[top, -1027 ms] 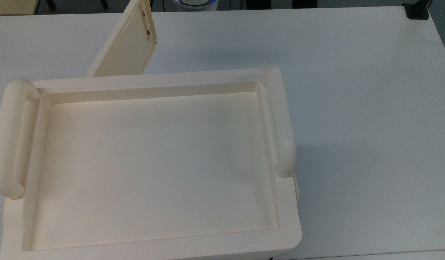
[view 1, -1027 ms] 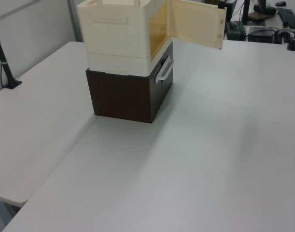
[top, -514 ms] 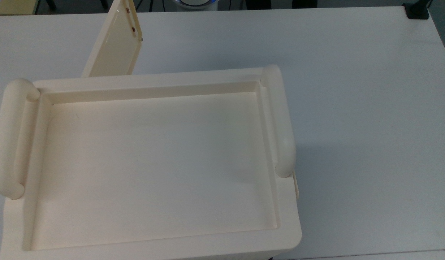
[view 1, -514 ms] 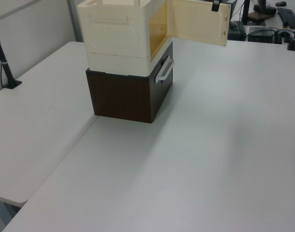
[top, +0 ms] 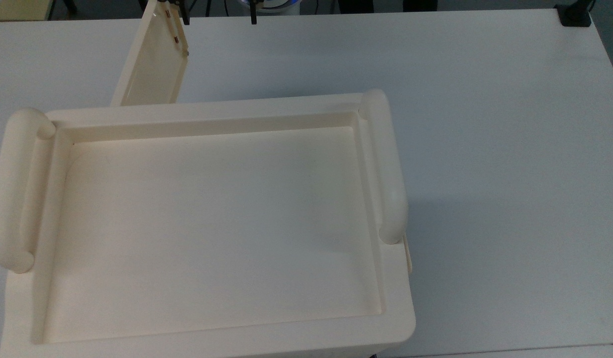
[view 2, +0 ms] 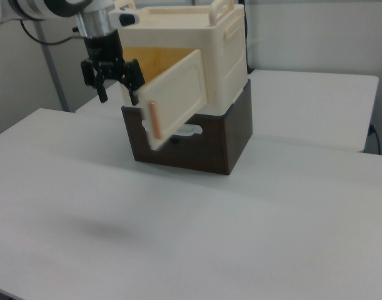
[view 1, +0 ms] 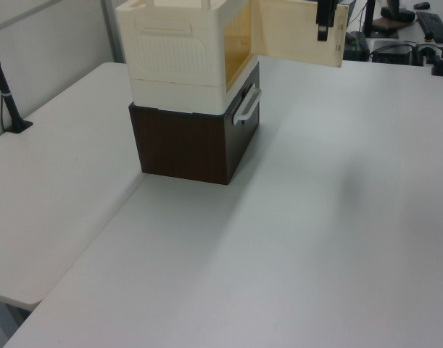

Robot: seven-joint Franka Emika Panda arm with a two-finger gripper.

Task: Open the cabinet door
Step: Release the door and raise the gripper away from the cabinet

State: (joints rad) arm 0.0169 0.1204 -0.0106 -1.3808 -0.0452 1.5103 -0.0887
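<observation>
The cabinet door (view 2: 175, 100) stands swung wide out from the front of the cabinet (view 2: 203, 53), hinged at the edge nearest the cabinet's side wall, with its free edge out over the table (view 2: 197, 231). The gripper (view 2: 114, 81) hangs just beside that free edge, on the right view's left of it, with its two dark fingers (view 2: 134, 85) spread apart and holding nothing; one finger sits close against the door's outer edge, though contact cannot be confirmed. In the left view the gripper (view 1: 323, 18) shows as a dark shape in front of the door's (view 1: 297, 30) free end.

The arm (view 2: 56, 7) comes in from the right view's upper left, its wrist pointing the fingers straight down.

The door stands upright, its long axis running horizontally away from the cabinet, a vertical orange handle strip (view 2: 155, 122) near its free edge. The cabinet rests on a dark brown box (view 2: 203, 137) on the table.
</observation>
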